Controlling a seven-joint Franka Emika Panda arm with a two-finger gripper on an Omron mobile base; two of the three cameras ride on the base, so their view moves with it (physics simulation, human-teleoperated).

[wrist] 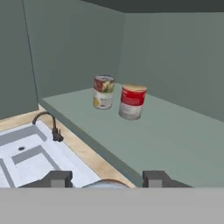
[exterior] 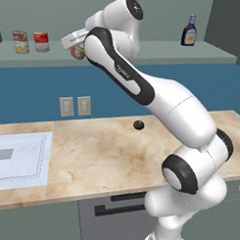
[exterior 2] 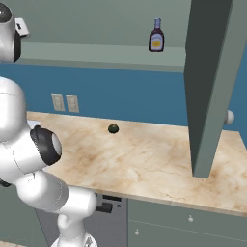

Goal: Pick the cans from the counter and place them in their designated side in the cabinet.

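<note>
Two cans are sitting on the cabinet ledge (wrist: 175, 135): a yellow-and-red can (wrist: 103, 91) and a red-and-white can (wrist: 132, 101), labels unreadable. My pincer (wrist: 105, 179) is gripping a silver-topped can (wrist: 105, 184).

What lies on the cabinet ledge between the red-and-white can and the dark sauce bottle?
In the left base view, the arm crosses between the red-and-white can and the sauce bottle; visible ledge is bare.
</note>
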